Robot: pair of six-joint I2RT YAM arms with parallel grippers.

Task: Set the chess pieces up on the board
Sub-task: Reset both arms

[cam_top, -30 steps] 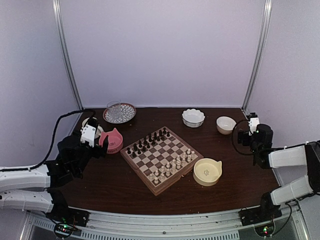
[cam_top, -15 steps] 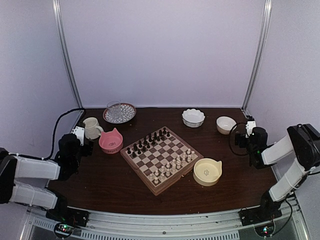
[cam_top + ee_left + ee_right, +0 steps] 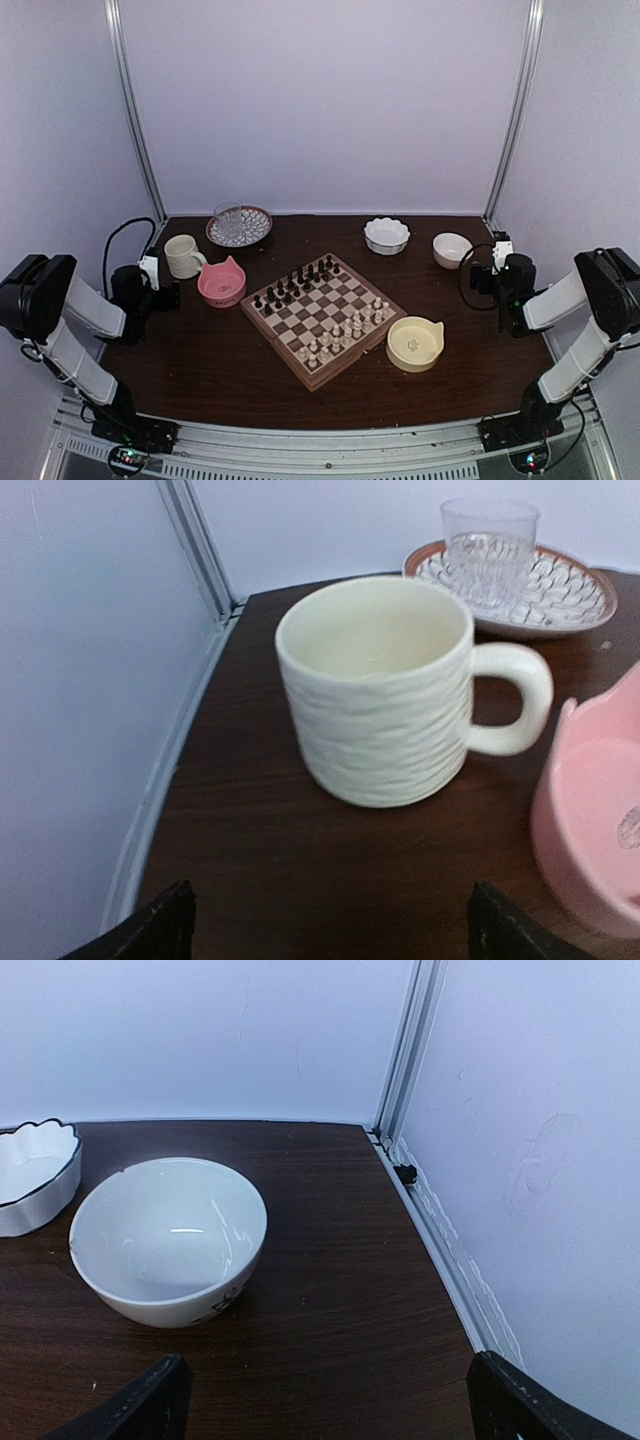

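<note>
Tiny cream-white chess pieces stand on the checkered wooden board, near-right side.
Likely light, stiff, tippy; I'd pinch the neck. My left pincer and right pincer gape, empty.

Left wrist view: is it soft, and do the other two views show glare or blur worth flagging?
Left wrist: the cream mug looks slightly smeared, the pink bowl at the edge soft. Right wrist: crisp, one small glare streak inside the white bowl. Top external: even light, faint shadows, but the chess pieces on the board are too small to resolve.
</note>
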